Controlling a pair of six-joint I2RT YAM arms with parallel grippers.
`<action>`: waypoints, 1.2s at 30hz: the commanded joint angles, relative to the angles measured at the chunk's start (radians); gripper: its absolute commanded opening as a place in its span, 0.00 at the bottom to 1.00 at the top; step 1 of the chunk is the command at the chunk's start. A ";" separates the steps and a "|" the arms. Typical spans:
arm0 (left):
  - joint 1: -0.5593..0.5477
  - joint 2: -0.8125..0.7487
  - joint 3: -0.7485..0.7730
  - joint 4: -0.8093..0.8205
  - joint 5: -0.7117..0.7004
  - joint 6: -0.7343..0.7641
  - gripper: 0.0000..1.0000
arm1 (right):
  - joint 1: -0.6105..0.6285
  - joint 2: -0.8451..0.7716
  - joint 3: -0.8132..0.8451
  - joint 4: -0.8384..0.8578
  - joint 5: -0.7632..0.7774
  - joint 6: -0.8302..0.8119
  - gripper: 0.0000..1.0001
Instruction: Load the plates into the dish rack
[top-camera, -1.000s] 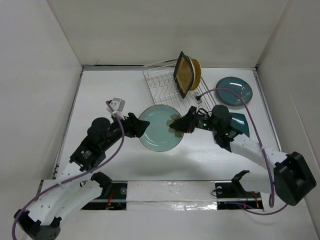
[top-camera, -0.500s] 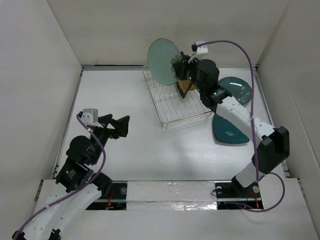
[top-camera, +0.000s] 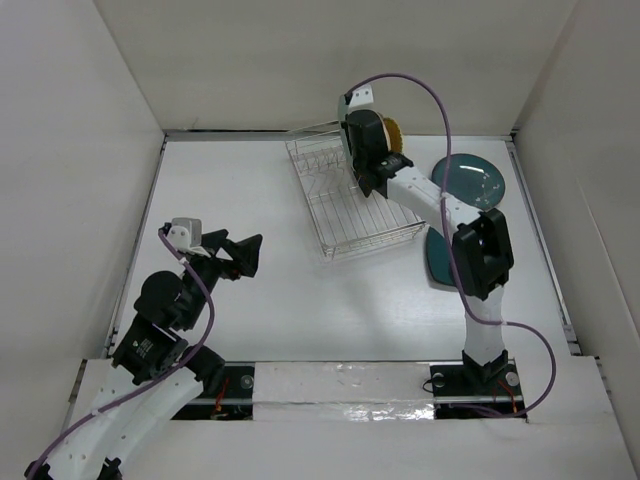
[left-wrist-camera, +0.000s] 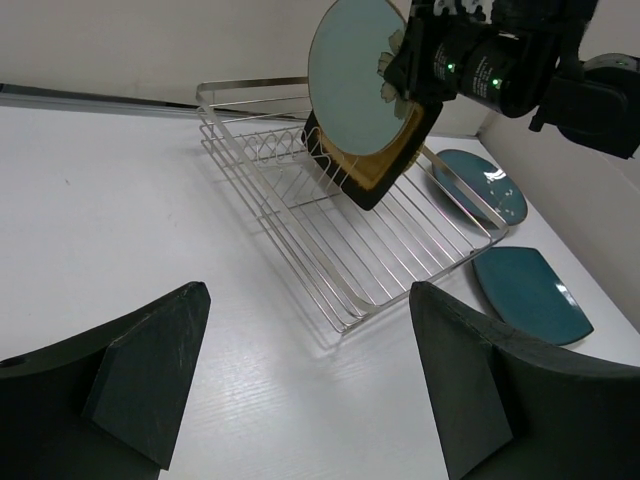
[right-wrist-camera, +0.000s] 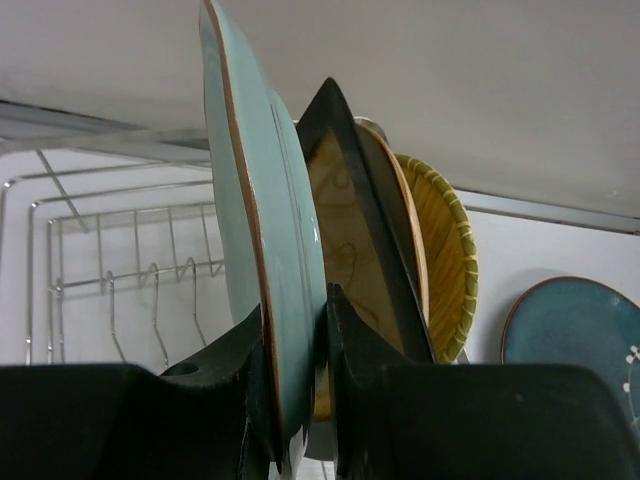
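My right gripper (right-wrist-camera: 295, 385) is shut on the rim of the round pale green plate (right-wrist-camera: 262, 240) and holds it upright over the silver dish rack (right-wrist-camera: 100, 262). The plate stands just in front of the square black-rimmed mustard plate (right-wrist-camera: 352, 235), with a round tan plate (right-wrist-camera: 442, 250) behind that. The left wrist view shows the same: the green plate (left-wrist-camera: 355, 75), the mustard plate (left-wrist-camera: 378, 172) and the rack (left-wrist-camera: 340, 235). In the top view the green plate shows nearly edge-on, as a pale strip left of the right gripper (top-camera: 362, 172). My left gripper (left-wrist-camera: 310, 375) is open and empty, near the rack's front left (top-camera: 240, 255).
A round dark teal plate (top-camera: 470, 180) lies flat right of the rack (top-camera: 350, 205). A square dark teal plate (top-camera: 440, 258) lies nearer, partly under the right arm. Both show in the left wrist view, round (left-wrist-camera: 482, 185) and square (left-wrist-camera: 525, 305). White walls close in the table.
The right gripper carried the pale green plate from the table's middle up over the rack, then moved it beside the mustard plate. The left gripper drew back from the plate and stays open.
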 joint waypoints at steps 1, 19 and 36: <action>0.000 0.004 -0.007 0.049 0.006 0.017 0.78 | 0.002 -0.018 0.130 0.119 0.078 -0.057 0.00; 0.000 0.037 -0.010 0.049 0.000 0.019 0.77 | -0.049 -0.026 -0.011 0.160 -0.046 -0.022 0.00; 0.000 0.041 -0.010 0.047 0.008 0.019 0.77 | -0.039 -0.035 -0.138 0.146 -0.189 0.190 0.57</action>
